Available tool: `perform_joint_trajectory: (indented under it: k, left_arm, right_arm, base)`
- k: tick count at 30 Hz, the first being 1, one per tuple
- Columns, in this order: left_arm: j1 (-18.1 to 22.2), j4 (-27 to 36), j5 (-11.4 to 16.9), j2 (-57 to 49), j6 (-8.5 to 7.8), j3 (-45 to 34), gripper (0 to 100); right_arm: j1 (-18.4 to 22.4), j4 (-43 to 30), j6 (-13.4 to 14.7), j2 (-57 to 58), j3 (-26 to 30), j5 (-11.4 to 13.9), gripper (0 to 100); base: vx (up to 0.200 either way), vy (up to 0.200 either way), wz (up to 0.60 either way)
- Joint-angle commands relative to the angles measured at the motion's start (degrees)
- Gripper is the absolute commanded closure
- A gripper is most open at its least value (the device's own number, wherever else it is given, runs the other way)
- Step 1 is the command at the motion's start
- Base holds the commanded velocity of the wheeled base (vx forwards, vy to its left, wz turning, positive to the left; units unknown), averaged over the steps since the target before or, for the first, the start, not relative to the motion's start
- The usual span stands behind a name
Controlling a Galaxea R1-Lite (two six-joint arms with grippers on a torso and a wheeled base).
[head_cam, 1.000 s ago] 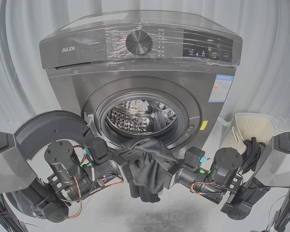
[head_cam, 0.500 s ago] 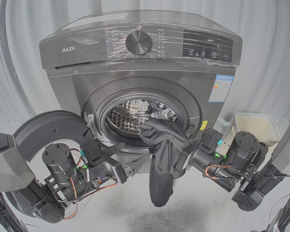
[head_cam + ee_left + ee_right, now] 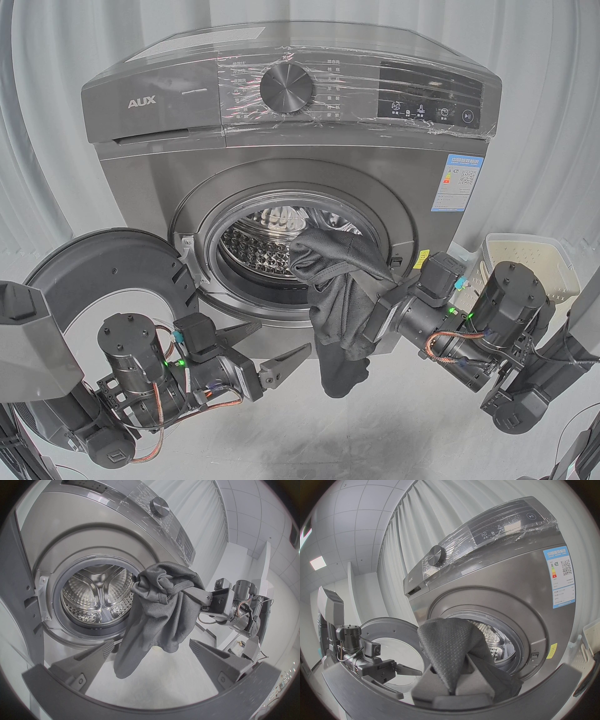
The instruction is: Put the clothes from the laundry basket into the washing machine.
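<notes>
A dark grey garment [image 3: 340, 281] hangs in front of the right side of the washing machine's drum opening [image 3: 269, 244], its tail dangling below the door ring. My right gripper [image 3: 459, 673] is shut on its bunched top, and the cloth drapes over the fingers. My left gripper [image 3: 284, 337] is open and holds nothing, low and to the left of the garment, below the opening. The white laundry basket [image 3: 531, 256] stands to the right of the machine, its lower part hidden behind my right arm.
The round machine door [image 3: 106, 262] is swung wide open to the left, just above my left arm. The steel drum [image 3: 93, 595] looks bare inside. Pale floor [image 3: 375, 431] lies open in front of the machine, and curtains hang behind it.
My right gripper carried the garment from low between the arms up to the drum mouth. My left gripper came away from the cloth and dropped down to the left, open.
</notes>
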State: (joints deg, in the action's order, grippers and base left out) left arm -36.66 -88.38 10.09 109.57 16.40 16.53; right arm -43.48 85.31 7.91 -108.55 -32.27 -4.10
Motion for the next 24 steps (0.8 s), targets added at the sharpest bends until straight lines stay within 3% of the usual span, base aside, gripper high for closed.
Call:
perform_joint_trajectory:
  k: [1,7,12,18,19,24]
  left_arm:
    - [0.18,-0.04,0.10,2.23,0.13,3.24,0]
    - [0.62,-0.12,0.10,4.25,0.21,7.64,0]
    - [0.62,-0.12,0.10,4.51,1.62,9.05,0]
    - [0.71,-0.12,0.10,6.45,1.62,10.98,0]
    - [0.71,-0.12,0.19,6.71,1.62,11.24,100]
    - [0.18,-0.21,0.19,8.12,1.45,12.74,100]
  right_arm:
    - [-0.29,0.30,0.00,0.00,0.63,0.05,100]
    - [-0.64,0.21,0.00,0.09,0.80,0.05,100]
    - [-1.52,0.12,0.09,0.09,0.89,-0.03,100]
    - [-2.04,0.03,0.09,0.09,0.89,-0.03,100]
    - [-2.13,0.12,0.09,0.09,0.89,-0.03,100]
    - [-2.48,0.12,0.09,0.00,0.89,-0.03,100]
  base:
    - [0.000,0.000,0.00]
    - [0.000,0.000,0.00]
    - [0.000,0.000,0.00]
    - [0.000,0.000,0.00]
    - [0.000,0.000,0.00]
    - [0.000,0.000,0.00]
